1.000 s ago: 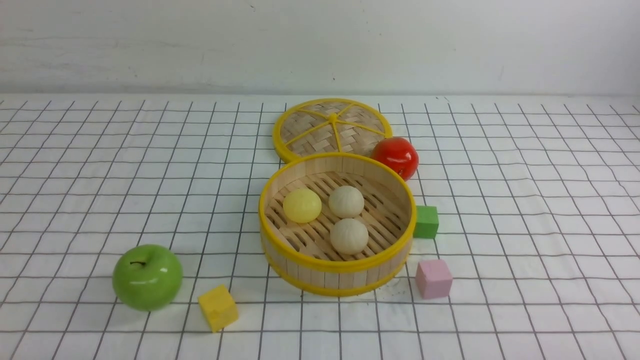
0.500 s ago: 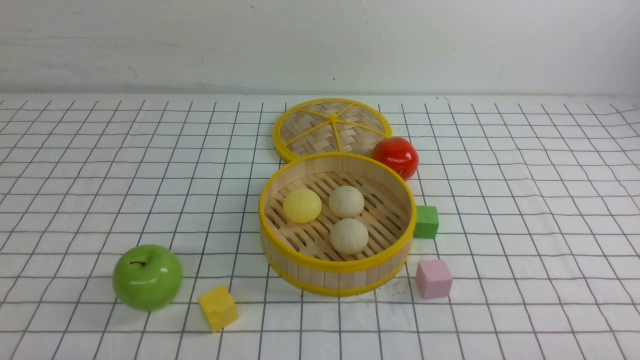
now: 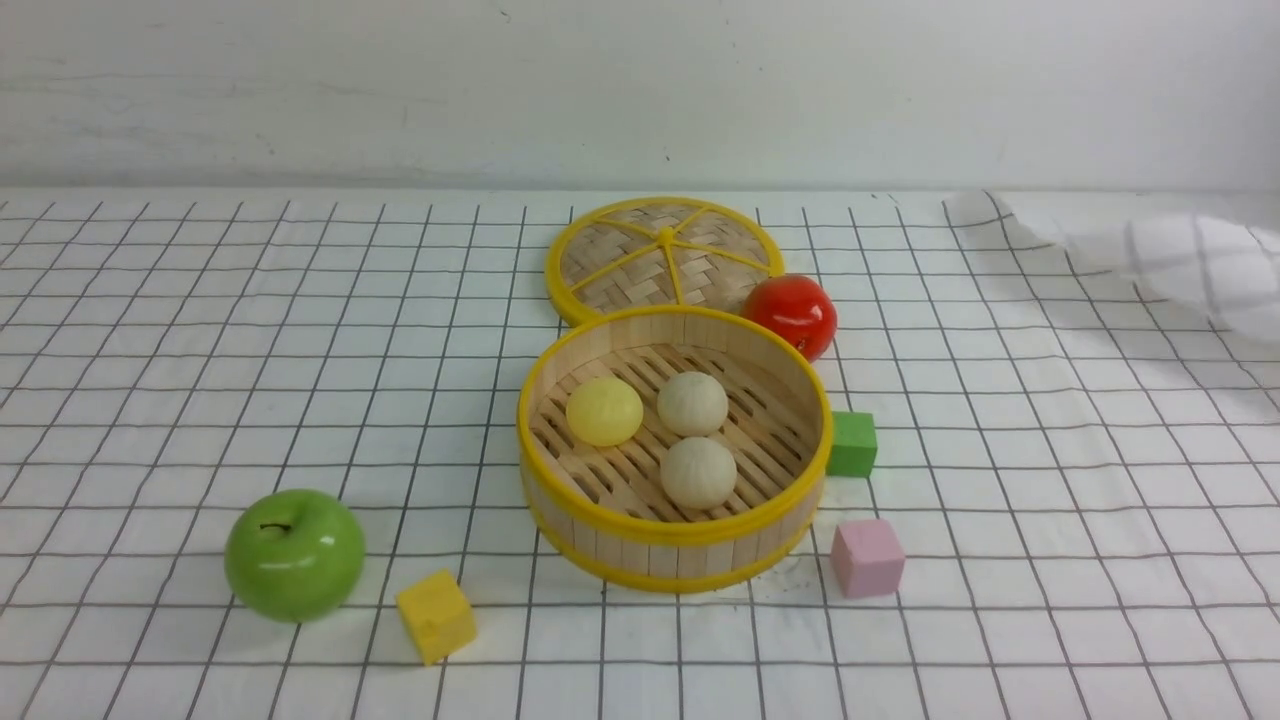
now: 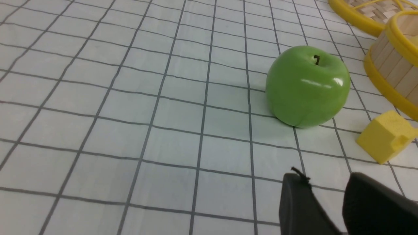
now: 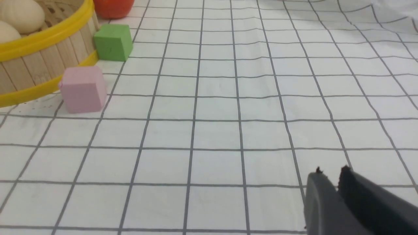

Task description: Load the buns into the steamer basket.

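Buns: 3 total, 1 pale yellow bun + 2 beige buns, all inside steamer basket at tabletop centre. Lid behind it, partly hidden by basket wall; tomato beside. 3 cubes: yellow cube, green cube, pink cube. 1 apple. Left gripper slightly parted, empty; right gripper nearly closed, empty; both cut off by the frame edge.

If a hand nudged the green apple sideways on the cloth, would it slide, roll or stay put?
The green apple is round and rests on a small base, so it would probably roll or rock rather than slide. Its glossy skin looks slippery to pinch. Rolling right, it would likely bump the yellow cube close beside it.
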